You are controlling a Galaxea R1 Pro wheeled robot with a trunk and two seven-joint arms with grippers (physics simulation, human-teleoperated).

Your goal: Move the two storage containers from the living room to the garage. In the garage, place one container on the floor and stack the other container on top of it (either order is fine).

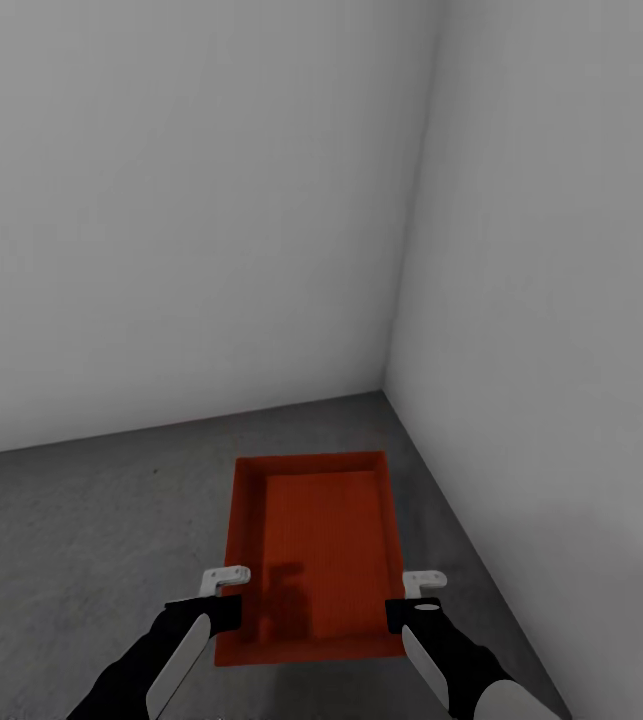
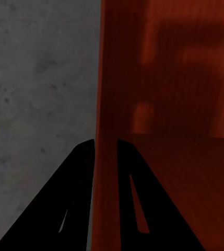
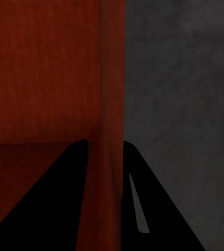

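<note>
Bin gripped at both side walls, in the garage corner.

From the head, your storage container (image 1: 311,555) sits over the floor (image 1: 81,520). Left gripper (image 2: 105,144) straddles and pinches one wall; right gripper (image 3: 105,144) likewise clamps the other.

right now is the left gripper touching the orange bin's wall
Touching: in the left wrist view the left gripper has one finger on each side of the storage container wall, pressed against it.
</note>
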